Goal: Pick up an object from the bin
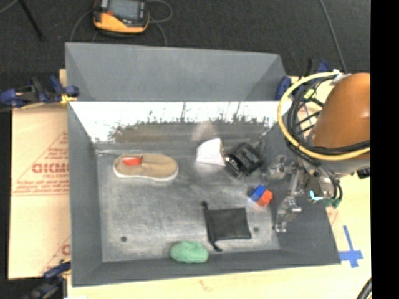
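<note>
Green lump point(189, 252) sits near; fingers point(280, 224) hover right, beside the blue-orange block point(260, 195), open or closed, can't tell.

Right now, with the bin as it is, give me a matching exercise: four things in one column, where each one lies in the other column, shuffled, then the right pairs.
Things
1. tan shoe-shaped sole with a red patch
2. green rounded lump
3. black flat square pouch
4. small blue and orange block

Places in the view
A. lowest of all, at the floor's near edge
B. left part of the floor
C. right part of the floor, up and left of the claw
D. lower floor, right of centre

Pairs: 1-B, 2-A, 3-D, 4-C
</note>
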{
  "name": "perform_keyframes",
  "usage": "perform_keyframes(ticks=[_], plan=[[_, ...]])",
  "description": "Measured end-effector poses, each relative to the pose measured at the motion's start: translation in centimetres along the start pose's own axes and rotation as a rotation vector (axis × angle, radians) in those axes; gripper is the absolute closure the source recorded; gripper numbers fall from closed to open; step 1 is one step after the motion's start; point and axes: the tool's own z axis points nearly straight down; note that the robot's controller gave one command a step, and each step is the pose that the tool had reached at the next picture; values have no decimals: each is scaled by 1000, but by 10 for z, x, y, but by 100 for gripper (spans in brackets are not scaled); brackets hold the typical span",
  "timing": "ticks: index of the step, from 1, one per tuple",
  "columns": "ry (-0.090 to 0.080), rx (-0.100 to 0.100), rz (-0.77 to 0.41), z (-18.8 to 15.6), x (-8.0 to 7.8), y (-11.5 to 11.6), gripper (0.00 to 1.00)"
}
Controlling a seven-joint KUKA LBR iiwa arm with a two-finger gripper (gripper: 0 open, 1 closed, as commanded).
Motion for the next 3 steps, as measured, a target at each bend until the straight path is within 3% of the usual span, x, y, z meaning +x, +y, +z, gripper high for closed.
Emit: perform_keyframes(ticks=[1,2,3], plan=[[-9,1,-3,-4,-2,0,0],[-14,1,19,59,-7,10,0],[-4,-1,151,88,-6,30,0]])
